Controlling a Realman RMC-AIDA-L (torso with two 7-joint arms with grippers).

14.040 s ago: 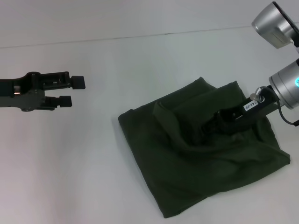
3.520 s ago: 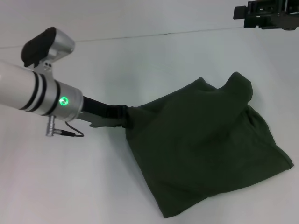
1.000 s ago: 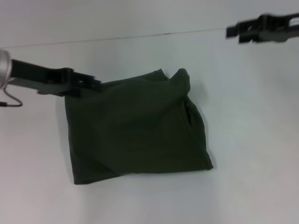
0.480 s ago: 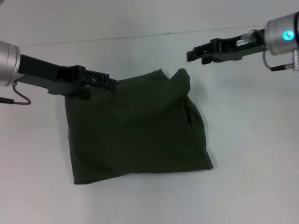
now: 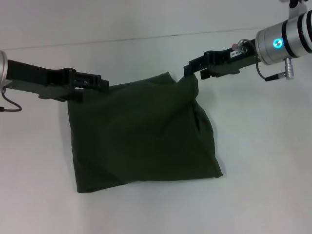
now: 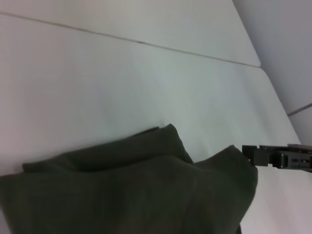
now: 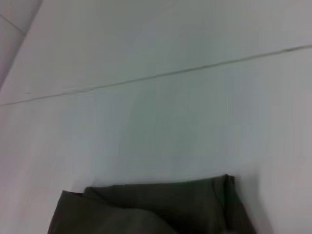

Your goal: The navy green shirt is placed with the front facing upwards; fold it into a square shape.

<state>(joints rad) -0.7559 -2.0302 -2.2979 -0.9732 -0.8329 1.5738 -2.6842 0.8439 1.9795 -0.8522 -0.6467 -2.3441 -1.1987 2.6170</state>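
The navy green shirt [image 5: 141, 136] lies folded into a rough rectangle on the white table, plain side up, with no print showing. Its far right corner stands up in a small peak [image 5: 190, 78]. My left gripper [image 5: 102, 85] is at the shirt's far left edge, open, and lies low over the cloth. My right gripper [image 5: 189, 70] reaches in from the right and is open, its tips right at the raised peak. The left wrist view shows the shirt [image 6: 146, 195] with the right gripper [image 6: 248, 152] beside the peak. The right wrist view shows only the shirt's far edge [image 7: 161, 209].
The white table [image 5: 263, 161] spreads around the shirt on every side. A thin seam line [image 5: 146, 36] crosses the far part of the surface. No other objects are in view.
The right gripper has swung in from the far right to the shirt's raised corner. The left gripper has drawn back a little to the left. The shirt has shifted to the left.
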